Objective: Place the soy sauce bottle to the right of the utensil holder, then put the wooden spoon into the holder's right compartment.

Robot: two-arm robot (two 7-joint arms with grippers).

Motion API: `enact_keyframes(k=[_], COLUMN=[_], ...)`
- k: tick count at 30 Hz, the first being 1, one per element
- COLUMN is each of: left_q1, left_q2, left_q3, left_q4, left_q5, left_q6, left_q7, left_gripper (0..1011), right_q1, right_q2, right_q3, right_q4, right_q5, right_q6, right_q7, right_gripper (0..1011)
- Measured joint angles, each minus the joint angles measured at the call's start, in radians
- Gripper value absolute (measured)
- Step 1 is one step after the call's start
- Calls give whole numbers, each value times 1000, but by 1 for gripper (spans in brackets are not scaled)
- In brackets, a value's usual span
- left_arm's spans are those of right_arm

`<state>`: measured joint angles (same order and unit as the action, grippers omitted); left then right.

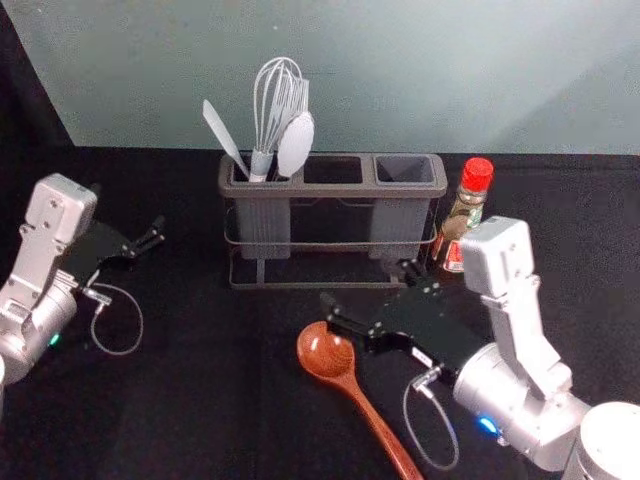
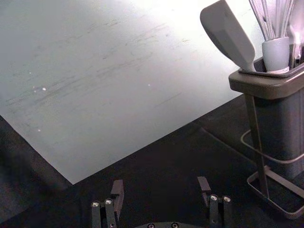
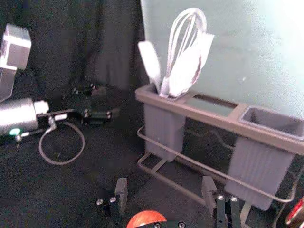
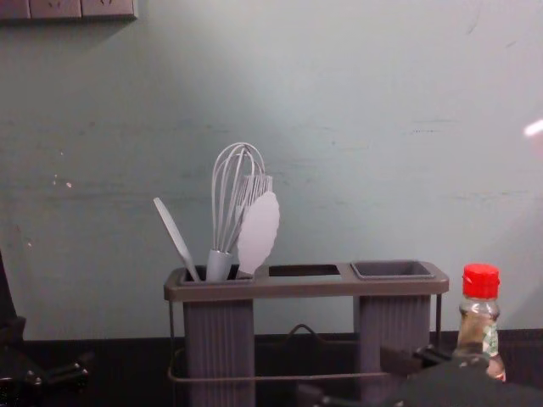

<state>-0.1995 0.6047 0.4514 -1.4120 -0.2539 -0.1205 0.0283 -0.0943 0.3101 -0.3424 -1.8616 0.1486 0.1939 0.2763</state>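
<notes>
The right gripper, also in the right wrist view, is open above the cloth in front of the holder, one finger beside the spoon's bowl. The wooden spoon lies with its handle toward the front edge; part of its bowl shows in the right wrist view. The soy sauce bottle, red-capped, stands upright just right of the grey utensil holder. The holder's right compartment has nothing in it. My left gripper, open and empty in the left wrist view, is left of the holder.
A whisk, a spatula and other pale utensils stand up from the holder's left compartment. Behind the black-covered table rises a plain wall, with sockets at its upper left.
</notes>
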Motion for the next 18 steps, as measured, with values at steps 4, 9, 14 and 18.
enact_keyframes(k=[4, 9, 14, 18], left_q1=[0, 0, 0, 0], left_q2=[0, 0, 0, 0], left_q3=[0, 0, 0, 0], left_q4=[0, 0, 0, 0], left_q5=[0, 0, 0, 0], left_q6=[0, 0, 0, 0], left_q7=[0, 0, 0, 0], left_gripper=[1011, 1011, 1011, 1011], right_q1=[12, 38, 72, 105], right_q2=[-2, -18, -31, -42], right_q3=[-20, -40, -57, -68], right_q4=[-25, -66, -95, -104], right_q5=[-18, -36, -56, -67], right_q6=[100, 285, 439, 551], right_q7=[-9, -22, -21, -14], right_gripper=[1002, 1002, 1003, 1003])
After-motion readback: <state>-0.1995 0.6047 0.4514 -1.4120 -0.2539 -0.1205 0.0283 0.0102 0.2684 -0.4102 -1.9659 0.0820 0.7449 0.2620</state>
